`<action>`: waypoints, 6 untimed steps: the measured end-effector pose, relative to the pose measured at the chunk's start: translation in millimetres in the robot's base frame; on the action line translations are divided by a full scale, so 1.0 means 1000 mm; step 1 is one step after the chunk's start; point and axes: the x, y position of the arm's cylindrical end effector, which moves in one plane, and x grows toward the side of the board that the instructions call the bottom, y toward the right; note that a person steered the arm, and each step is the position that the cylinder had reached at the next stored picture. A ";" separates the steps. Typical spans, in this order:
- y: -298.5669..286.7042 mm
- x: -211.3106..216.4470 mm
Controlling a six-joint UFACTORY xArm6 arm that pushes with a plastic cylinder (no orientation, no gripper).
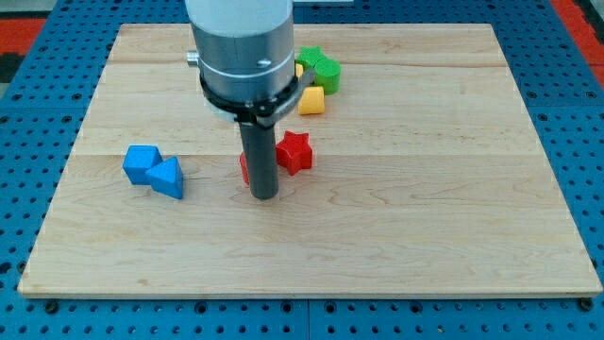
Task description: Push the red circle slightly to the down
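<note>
My tip (264, 195) rests on the wooden board (396, 217) near its middle. The red circle (244, 168) is mostly hidden behind the rod; only a red sliver shows at the rod's left side, just above the tip. A red star (294, 152) lies right of the rod, close to it.
A blue cube (142, 162) and a blue triangle (168, 178) sit together at the view's left. A yellow block (311, 100) and green blocks (319, 69) cluster at the view's top, partly hidden by the arm's body (243, 47).
</note>
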 end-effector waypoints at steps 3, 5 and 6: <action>-0.029 -0.014; -0.095 -0.082; -0.046 -0.095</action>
